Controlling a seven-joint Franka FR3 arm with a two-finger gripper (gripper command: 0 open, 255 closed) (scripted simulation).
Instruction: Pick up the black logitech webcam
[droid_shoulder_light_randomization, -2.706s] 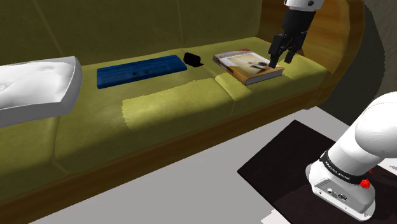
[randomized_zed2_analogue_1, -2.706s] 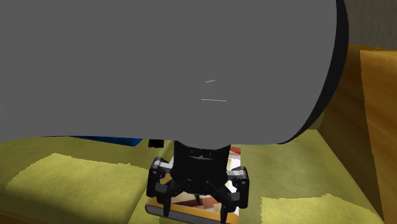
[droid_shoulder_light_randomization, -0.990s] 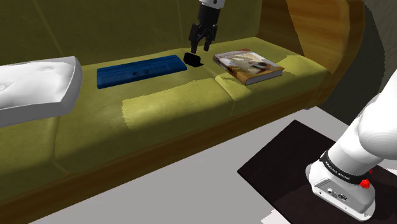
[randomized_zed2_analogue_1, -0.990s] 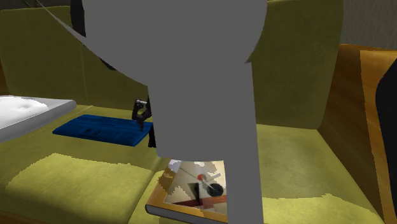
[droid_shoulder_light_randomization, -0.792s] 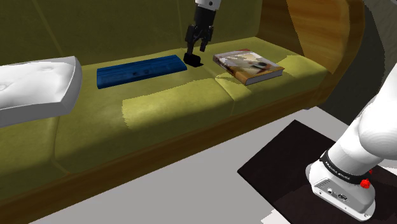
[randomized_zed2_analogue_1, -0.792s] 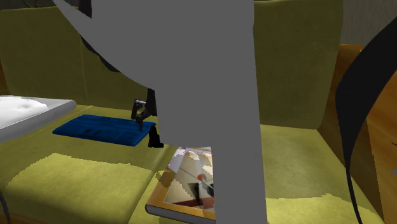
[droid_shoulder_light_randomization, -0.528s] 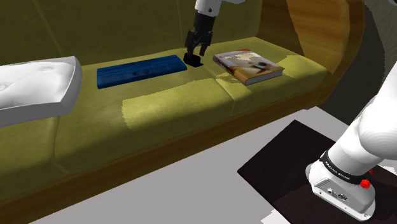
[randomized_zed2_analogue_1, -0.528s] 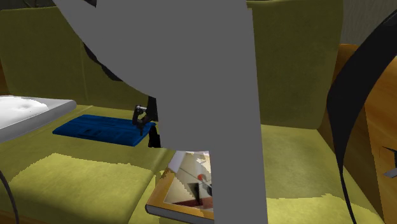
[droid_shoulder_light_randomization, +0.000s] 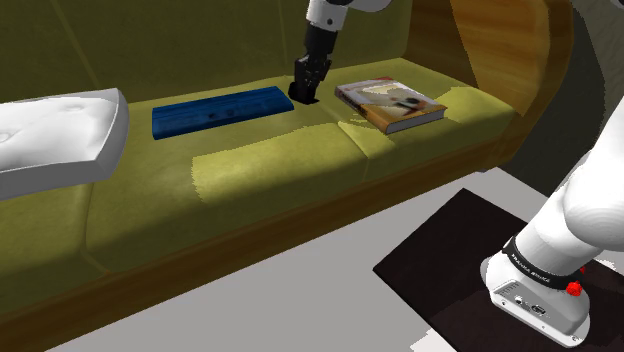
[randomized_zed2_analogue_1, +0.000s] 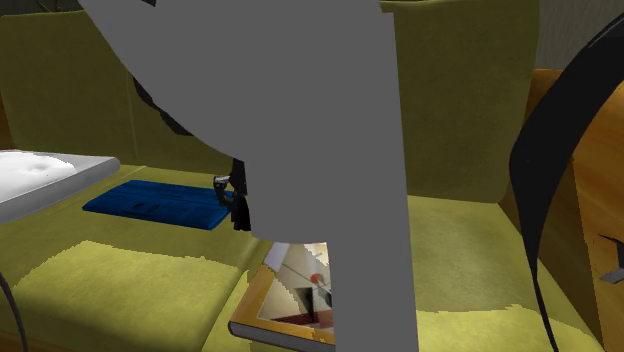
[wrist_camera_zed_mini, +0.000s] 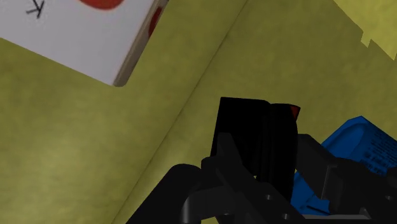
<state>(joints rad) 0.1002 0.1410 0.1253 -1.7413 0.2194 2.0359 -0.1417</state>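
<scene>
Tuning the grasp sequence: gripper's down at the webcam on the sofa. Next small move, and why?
Probably a short straight lift. In the wrist view the fingers look clasped on the black webcam, which sits on the seat close beside the blue keyboard: lifting straight avoids it.

The webcam is a small, plain black block resting on the olive-green sofa, far back on the seat near the backrest. It lies between the blue keyboard and the book, just beside the keyboard's end and a little apart from the book. In the wrist view it stands upright, with a small red spot at one upper corner.
</scene>
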